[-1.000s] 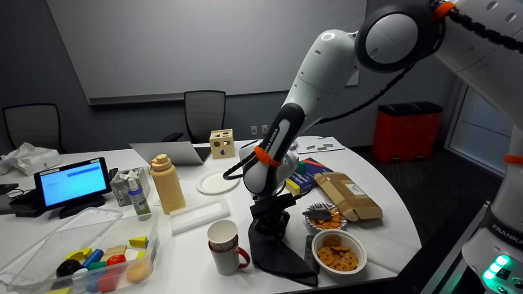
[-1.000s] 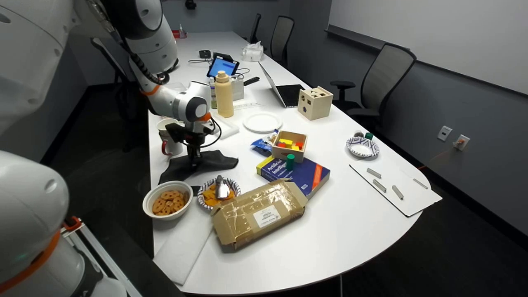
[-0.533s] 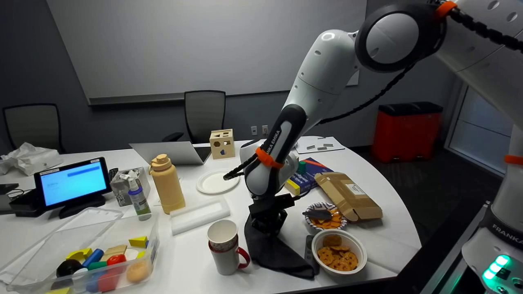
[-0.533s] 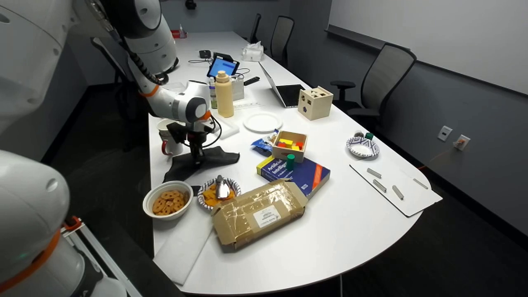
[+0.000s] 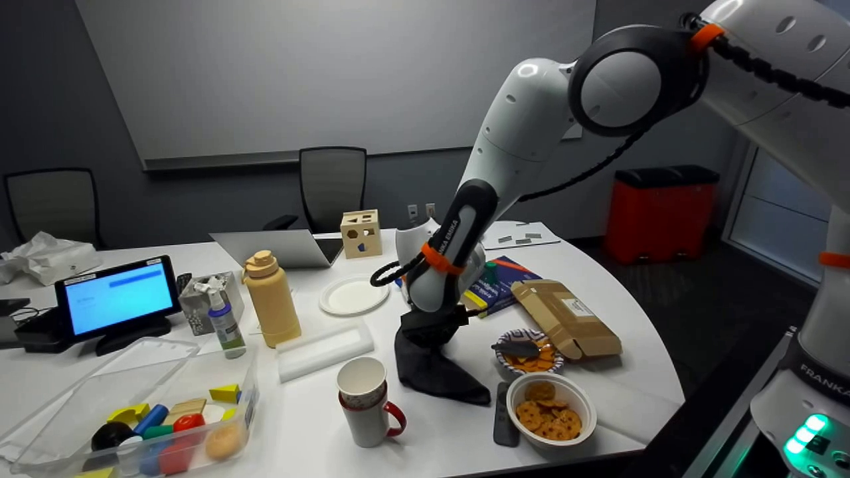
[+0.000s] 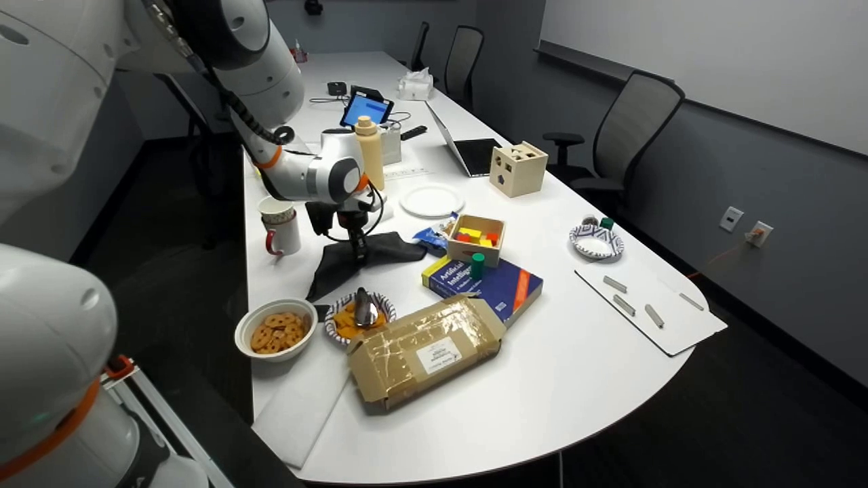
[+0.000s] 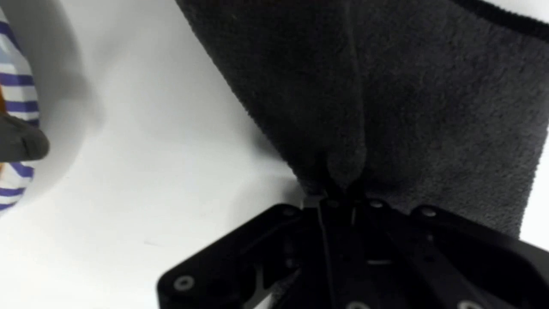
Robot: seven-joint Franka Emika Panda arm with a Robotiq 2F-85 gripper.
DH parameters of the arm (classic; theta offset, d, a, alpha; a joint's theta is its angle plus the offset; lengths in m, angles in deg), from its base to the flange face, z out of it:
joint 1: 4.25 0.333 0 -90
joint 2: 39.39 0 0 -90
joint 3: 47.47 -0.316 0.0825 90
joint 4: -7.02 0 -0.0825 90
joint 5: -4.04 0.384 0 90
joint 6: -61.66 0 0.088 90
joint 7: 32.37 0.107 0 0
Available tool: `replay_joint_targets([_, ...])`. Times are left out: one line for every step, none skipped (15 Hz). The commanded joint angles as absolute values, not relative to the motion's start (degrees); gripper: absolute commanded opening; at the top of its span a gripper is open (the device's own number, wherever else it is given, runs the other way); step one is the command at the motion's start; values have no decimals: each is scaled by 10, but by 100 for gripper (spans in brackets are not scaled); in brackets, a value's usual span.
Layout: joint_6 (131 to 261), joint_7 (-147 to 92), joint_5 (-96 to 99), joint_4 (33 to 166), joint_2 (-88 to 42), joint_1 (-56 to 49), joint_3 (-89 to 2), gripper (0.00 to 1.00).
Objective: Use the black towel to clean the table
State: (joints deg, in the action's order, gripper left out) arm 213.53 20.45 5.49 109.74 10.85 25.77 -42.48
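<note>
1. While the fingers (image 7: 338, 223) pinch a gathered fold of the black towel (image 7: 437, 128), the rest of the cloth spreads over the tabletop (image 6: 556, 379), near the patterned bowl (image 6: 389, 310) but apart from it.
2. On the far side of the towel from that bowl, in both exterior views, stands a red-handled mug (image 5: 367, 427); a patterned cup (image 5: 363, 396) sits in its mouth.
3. Orange snacks (image 6: 345, 331) lie inside the patterned bowl, and a utensil (image 6: 367, 313) rests there too; the wrist view shows its dark end jutting past the rim.
4. Just beside the patterned bowl stands a white bowl (image 6: 242, 335) holding round cookies (image 6: 277, 332).
5. Along another side of the patterned bowl lies a cardboard box (image 6: 424, 342); whether the two touch, I cannot tell.
6. Farther from the patterned bowl than that box, a blue book (image 6: 500, 291) lies flat, with a green cylinder (image 6: 477, 266) upright on top.
</note>
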Motion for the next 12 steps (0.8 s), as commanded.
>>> replay_joint_targets([2154, 179, 89, 1046, 139, 203, -486, 1])
replay_joint_targets([2146, 176, 93, 1045, 135, 200, -493, 1])
replay_joint_targets([2136, 173, 97, 1042, 133, 196, -500, 1])
replay_joint_targets([2130, 181, 94, 1048, 124, 203, -496, 1])
replay_joint_targets([2131, 183, 91, 1053, 115, 206, -494, 1])
replay_joint_targets([2133, 188, 85, 1066, 99, 214, -487, 1])
replay_joint_targets([2137, 182, 86, 1074, 87, 213, -493, 1])
replay_joint_targets([2155, 175, 86, 1082, 76, 213, -498, 1])
replay_joint_targets([2173, 167, 89, 1086, 65, 210, -507, 1])
replay_joint_targets([2192, 159, 95, 1085, 61, 205, -517, 1])
replay_joint_targets([2215, 148, 105, 1082, 57, 197, -533, 1])
replay_joint_targets([2239, 141, 114, 1081, 53, 192, -547, 1])
